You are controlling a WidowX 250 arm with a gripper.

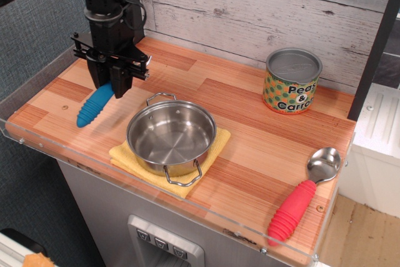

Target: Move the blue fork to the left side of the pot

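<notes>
The blue fork [94,105] has a ribbed blue handle that slants down to the left, over the wooden counter left of the pot. Its tines are hidden between the fingers. My gripper [113,85] is shut on the fork's upper end. I cannot tell whether the handle's lower tip touches the counter. The pot [171,137] is a shiny steel pot with two wire loop handles. It sits empty on a yellow cloth [212,152], to the right of the fork.
A "Peas & Carrots" can [292,81] stands at the back right. A red-handled spoon [301,199] lies at the front right corner. A clear plastic rim [37,145] runs along the counter's left and front edges. A plank wall stands behind.
</notes>
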